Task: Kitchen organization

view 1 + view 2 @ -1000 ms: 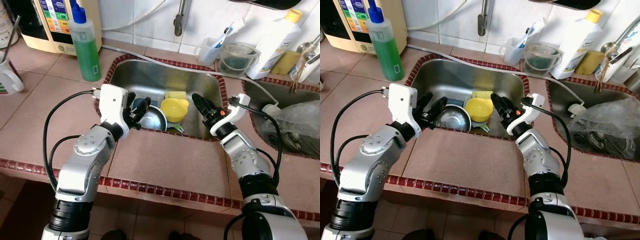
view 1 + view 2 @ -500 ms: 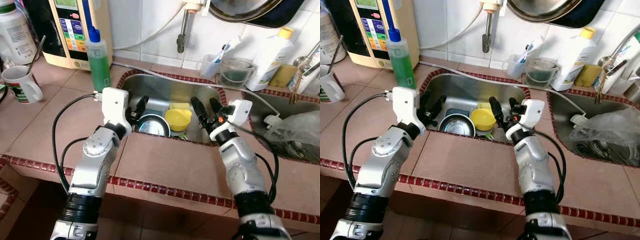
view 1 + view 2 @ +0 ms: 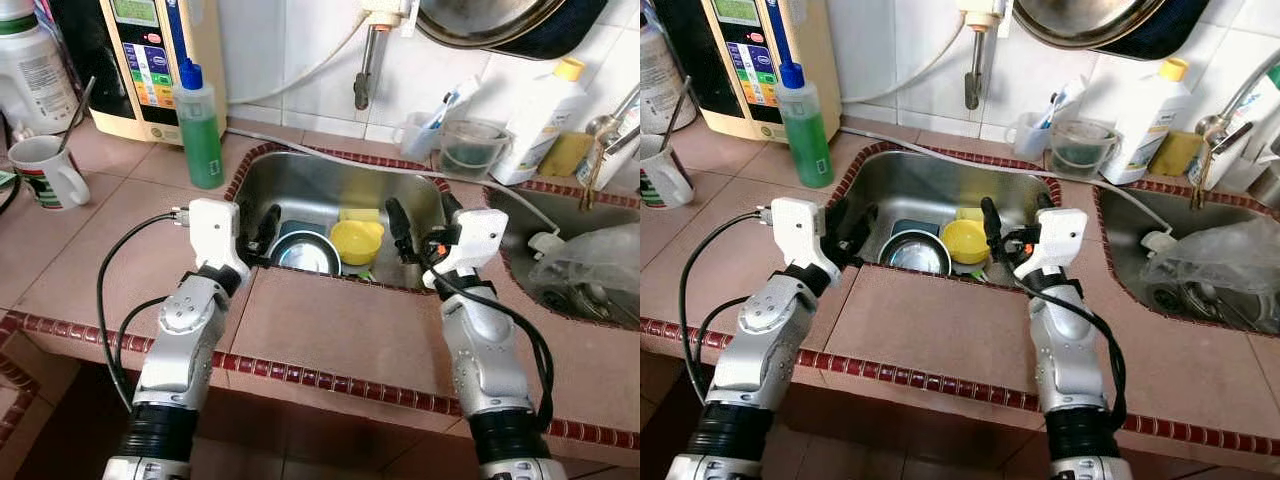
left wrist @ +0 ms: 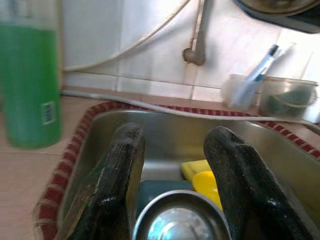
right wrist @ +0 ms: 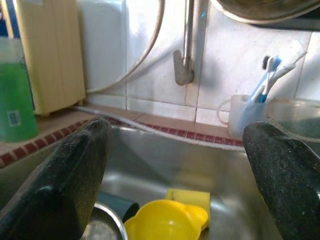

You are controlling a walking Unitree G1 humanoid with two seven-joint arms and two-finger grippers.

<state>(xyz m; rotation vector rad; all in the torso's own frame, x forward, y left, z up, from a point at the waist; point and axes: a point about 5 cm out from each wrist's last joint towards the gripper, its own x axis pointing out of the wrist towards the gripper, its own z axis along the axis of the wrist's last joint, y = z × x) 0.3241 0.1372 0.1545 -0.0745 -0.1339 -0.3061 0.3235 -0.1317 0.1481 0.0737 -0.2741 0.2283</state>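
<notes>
1. Nearest, the tiled worktop (image 3: 330,330) runs under both silver arms, whose wrists sit at the front lip of the sink (image 3: 300,180).
2. Compared with a second ago, the head camera has lifted and drawn back, so more of the wall and worktop shows; that shift belongs to the view, not to the dishes.
3. The left end effector (image 3: 262,225), fingers apart and empty, hangs at the sink's front-left corner just beside the steel bowl (image 3: 306,253); it has pulled back from over the bowl toward the rim.
4. The right end effector (image 3: 420,220), fingers spread wide and holding nothing, has risen and now points forward, about level, over the sink's right side.
5. The yellow cup (image 3: 356,240) lies beside the steel bowl, with a yellow sponge (image 3: 358,214) behind it.
6. Judgement: both arms look to be resetting, not grasping.
7. Farther off, a green soap bottle (image 3: 201,125) stands left of the sink.
</notes>
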